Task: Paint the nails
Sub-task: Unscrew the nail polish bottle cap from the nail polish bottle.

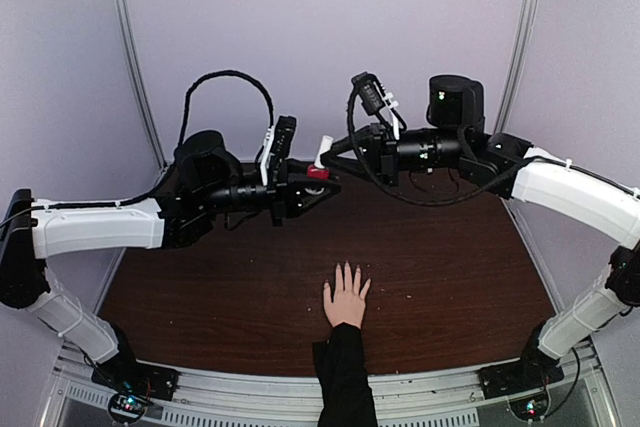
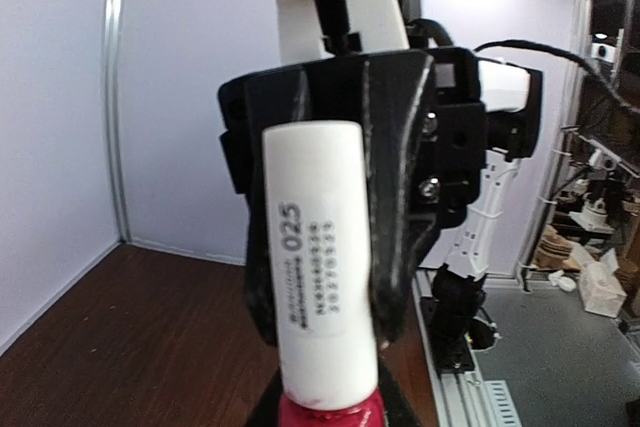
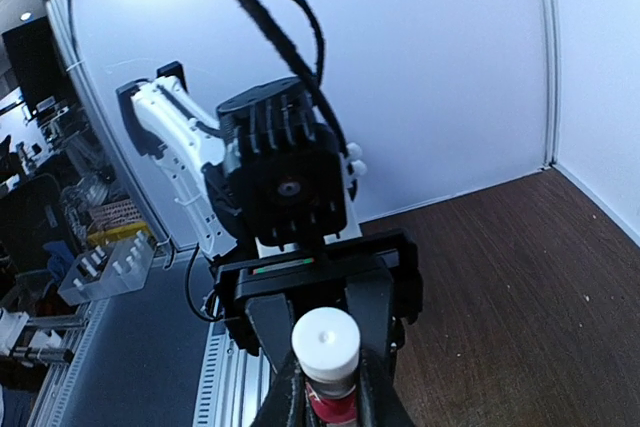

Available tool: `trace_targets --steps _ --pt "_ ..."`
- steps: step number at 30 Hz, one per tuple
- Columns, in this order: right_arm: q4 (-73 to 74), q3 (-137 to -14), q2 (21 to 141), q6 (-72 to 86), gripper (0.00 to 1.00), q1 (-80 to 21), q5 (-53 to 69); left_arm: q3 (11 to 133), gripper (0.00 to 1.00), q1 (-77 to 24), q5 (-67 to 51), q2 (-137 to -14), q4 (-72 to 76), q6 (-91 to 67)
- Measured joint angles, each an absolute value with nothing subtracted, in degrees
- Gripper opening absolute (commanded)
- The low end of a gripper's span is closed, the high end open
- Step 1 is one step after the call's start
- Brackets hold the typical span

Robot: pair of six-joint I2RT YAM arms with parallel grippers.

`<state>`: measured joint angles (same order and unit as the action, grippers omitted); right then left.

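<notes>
The tiny nails tip a pale human hand in a black sleeve. It lies flat on the dark brown wooden desk, near and in the middle, with fingers spread toward the far side so each nail is reachable. Farther and higher, the 2 arms meet. The left gripper clamps the small red bottle and the right gripper is closed on its long white cap, probably to unscrew it.

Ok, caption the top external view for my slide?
Above the dark wooden table, left gripper holds a small red bottle, right gripper grips its white cap; pale hand lies flat below.
</notes>
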<state>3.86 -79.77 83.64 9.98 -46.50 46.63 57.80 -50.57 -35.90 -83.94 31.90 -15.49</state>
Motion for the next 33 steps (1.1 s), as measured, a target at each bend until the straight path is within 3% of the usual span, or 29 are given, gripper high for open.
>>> trace_targets --steps 7,11,15,23,33 --pt "5.2 -80.5 82.6 4.1 0.02 -46.4 54.8 60.5 0.00 -50.6 -48.9 -86.5 36.0 -21.1" --pt "5.6 -80.8 82.5 2.9 0.46 -46.3 57.1 60.5 0.00 -50.9 -52.3 -86.7 37.2 -22.5" --pt "5.8 -80.7 82.5 3.9 0.58 -45.6 57.0 60.5 0.00 -51.8 -51.1 -86.4 36.2 -20.4" --pt "2.5 -79.4 82.0 10.5 0.61 -44.9 52.5 60.3 0.00 -52.2 -37.8 -83.2 27.7 -11.7" --pt "0.4 -79.2 82.3 16.4 0.54 -45.2 42.8 60.3 0.00 -52.3 -21.9 -83.1 20.8 -7.8"
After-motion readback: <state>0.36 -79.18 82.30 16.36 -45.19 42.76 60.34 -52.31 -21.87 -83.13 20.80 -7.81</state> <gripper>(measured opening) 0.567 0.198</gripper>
